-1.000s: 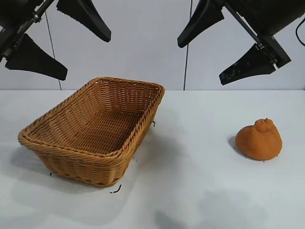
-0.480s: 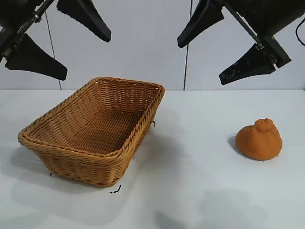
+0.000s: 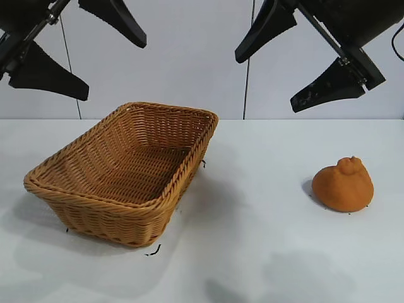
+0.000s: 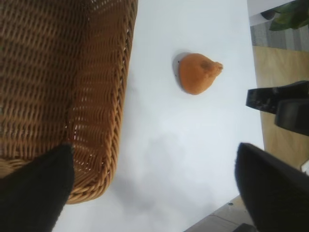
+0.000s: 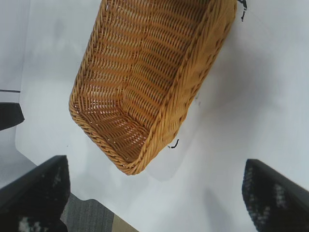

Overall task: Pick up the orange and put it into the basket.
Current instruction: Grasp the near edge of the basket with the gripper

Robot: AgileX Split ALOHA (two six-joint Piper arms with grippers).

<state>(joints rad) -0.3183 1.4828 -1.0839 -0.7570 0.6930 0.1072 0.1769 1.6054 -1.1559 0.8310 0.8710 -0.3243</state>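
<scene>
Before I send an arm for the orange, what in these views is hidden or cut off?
- Orange: its far side and underside are unseen in the exterior view; absent from the right wrist view.
- Basket: the near wall hides part of the floor in the exterior view; both wrist views crop it at the edge.
- Left hand and right hand: both open above the table, arms cut off by the top edge.
</scene>
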